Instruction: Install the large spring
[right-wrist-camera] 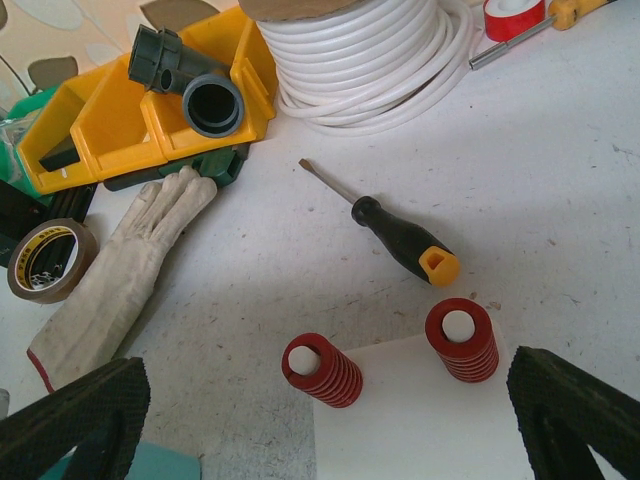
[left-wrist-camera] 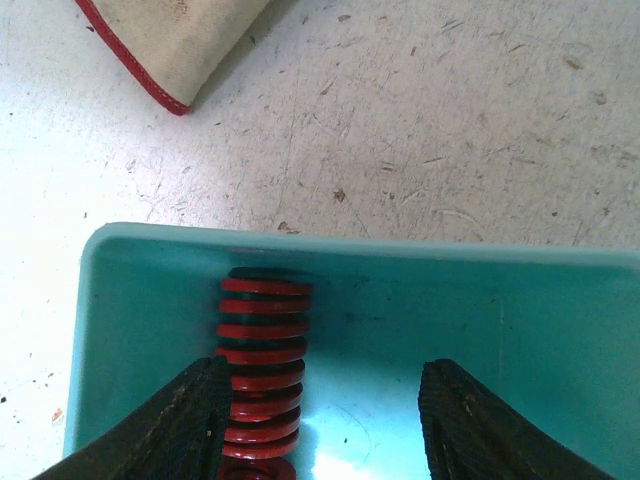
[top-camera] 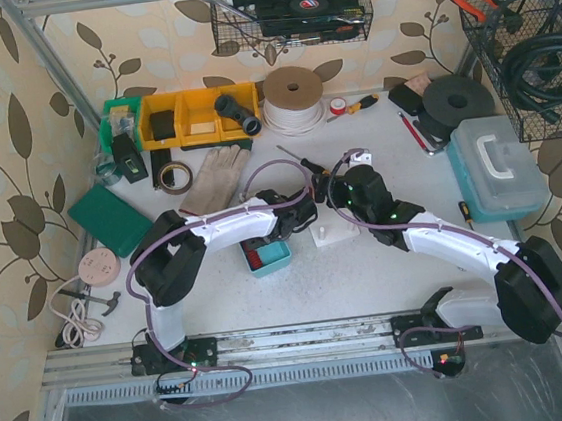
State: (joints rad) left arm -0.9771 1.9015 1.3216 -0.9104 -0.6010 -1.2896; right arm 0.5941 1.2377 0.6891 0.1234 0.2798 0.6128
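Left end effector [left-wrist-camera: 320,425]: mine, part open, pointing down into teal tray [left-wrist-camera: 350,252]; large spring [left-wrist-camera: 262,365] lies just beside one finger. Right end effector [right-wrist-camera: 325,428]: wide, forearm stretched forward, over white plate [right-wrist-camera: 420,430] with two mounted springs [right-wrist-camera: 322,370].

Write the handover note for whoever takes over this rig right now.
Grippers: left gripper open over the tray, fingers either side of a spring lying in it, not gripped. Right gripper open, empty, above the plate.
Done: two springs sit on pegs at the plate.
Left: close on the tray's spring, carry it over, seat it. A free peg is in view.
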